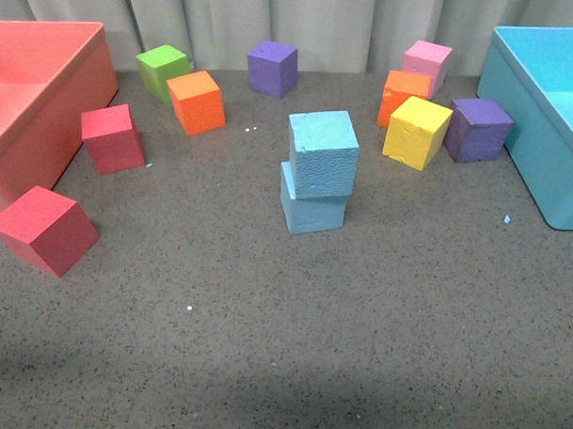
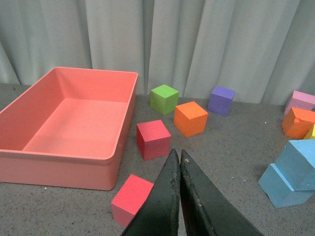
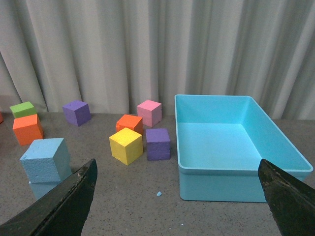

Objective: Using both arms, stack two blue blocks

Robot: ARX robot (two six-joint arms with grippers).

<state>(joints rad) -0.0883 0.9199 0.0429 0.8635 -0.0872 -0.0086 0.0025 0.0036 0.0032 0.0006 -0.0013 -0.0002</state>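
Two sky-blue foam blocks stand stacked mid-table in the front view: the upper block [image 1: 323, 153] sits on the lower block [image 1: 311, 209], shifted a little right and back. The stack shows in the left wrist view [image 2: 294, 172] and in the right wrist view [image 3: 46, 161]. Neither arm shows in the front view. My left gripper [image 2: 178, 156] is shut and empty, jaws pressed together, well away from the stack, high above the table. My right gripper [image 3: 177, 169] is open wide and empty, its fingers [image 3: 69, 201] apart from the stack.
A salmon-pink bin [image 1: 38, 101] stands at the left and a turquoise bin [image 1: 542, 121] at the right. Red [image 1: 112, 138], orange [image 1: 196, 102], green [image 1: 163, 71], purple [image 1: 273, 68], pink [image 1: 427, 63], yellow [image 1: 416, 132] and a second purple cube [image 1: 478, 129] lie behind and beside the stack.
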